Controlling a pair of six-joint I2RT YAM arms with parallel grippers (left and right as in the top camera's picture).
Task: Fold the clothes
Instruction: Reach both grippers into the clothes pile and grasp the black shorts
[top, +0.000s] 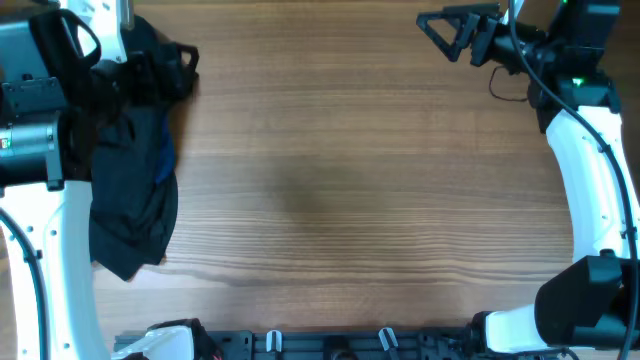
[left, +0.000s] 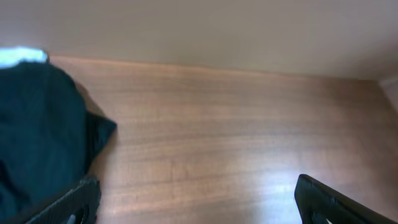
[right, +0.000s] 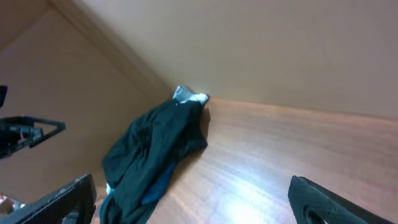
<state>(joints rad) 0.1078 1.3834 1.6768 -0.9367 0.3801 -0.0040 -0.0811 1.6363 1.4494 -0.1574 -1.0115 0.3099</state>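
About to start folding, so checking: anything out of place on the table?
The dark garment lies crumpled at the table's left edge, partly hidden by the left arm, not spread flat. Left pincer and right pincer are open, empty.

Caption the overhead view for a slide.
Dark garment crumpled at the table left edge; right gripper open, far across.

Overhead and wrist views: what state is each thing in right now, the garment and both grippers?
dark garment: crumpled in a heap, not folded.
left gripper: open, empty, high above the table.
right gripper: open, empty, well away from the garment.
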